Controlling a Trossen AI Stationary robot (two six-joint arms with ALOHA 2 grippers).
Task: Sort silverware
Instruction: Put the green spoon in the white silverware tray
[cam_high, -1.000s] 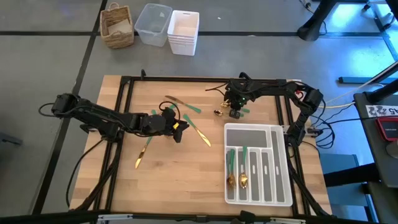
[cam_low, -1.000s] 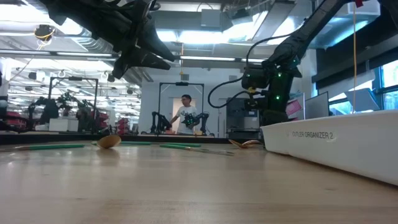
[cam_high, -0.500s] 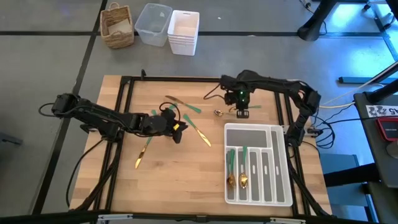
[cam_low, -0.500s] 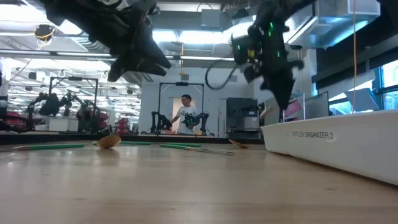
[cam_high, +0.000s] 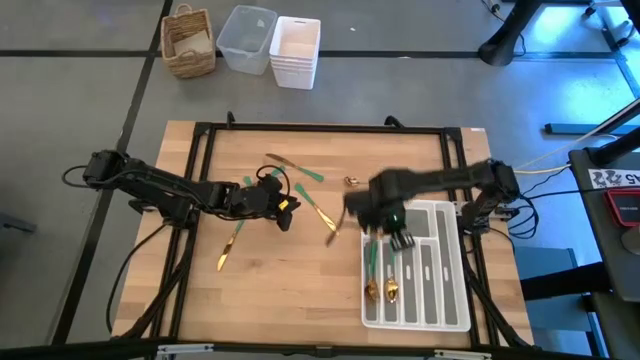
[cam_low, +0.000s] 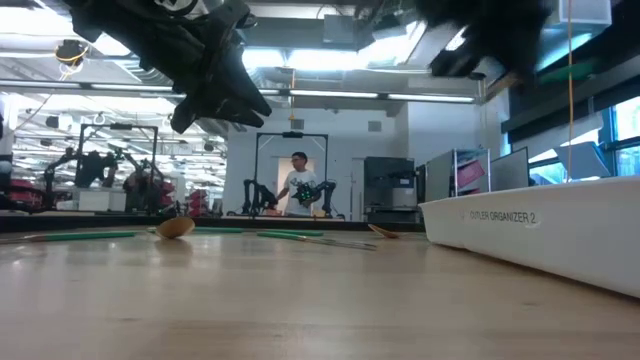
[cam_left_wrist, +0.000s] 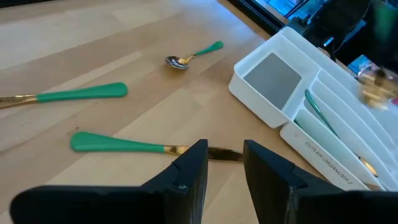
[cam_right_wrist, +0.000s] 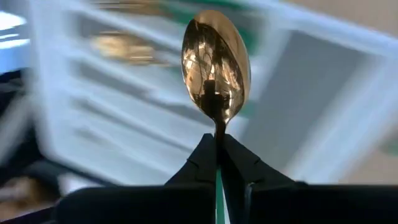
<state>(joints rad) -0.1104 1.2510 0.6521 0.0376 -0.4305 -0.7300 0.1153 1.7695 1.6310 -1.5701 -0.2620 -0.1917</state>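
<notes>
The silverware has gold heads and green handles. Several pieces lie loose on the table: a knife (cam_high: 284, 161), a piece (cam_high: 322, 213) by the tray, one (cam_high: 231, 245) near the left arm, and a small spoon (cam_high: 352, 181). Two spoons (cam_high: 381, 268) lie in the white tray (cam_high: 442, 300). My right gripper (cam_high: 392, 228) is blurred above the tray's far end, shut on a spoon (cam_right_wrist: 216, 62). My left gripper (cam_high: 284, 208) hangs open above the table (cam_low: 215, 95), its fingers over a green-handled piece (cam_left_wrist: 118, 143). My right gripper (cam_right_wrist: 219, 140) pinches the spoon by its thin gold neck (cam_right_wrist: 219, 127), just below the bowl, between the two fingertips. The gold bowl stands out past the fingertips, in line with the fingers. The spoon is lifted clear, above the blurred tray; its green handle runs back between the fingers.
A black frame (cam_high: 200, 180) borders the wooden table. Beyond the far edge stand a wicker basket (cam_high: 189, 42), a clear bin (cam_high: 246, 38) and a white bin (cam_high: 295, 50). In the low view the tray's wall (cam_low: 540, 230) rises at the right, and a person stands far off in the room.
My right gripper has risen from the table's far side with a green-handled spoon and swung fast toward the near edge, to above the tray. The small spoon beside its former place has stayed. My left arm has kept still.
</notes>
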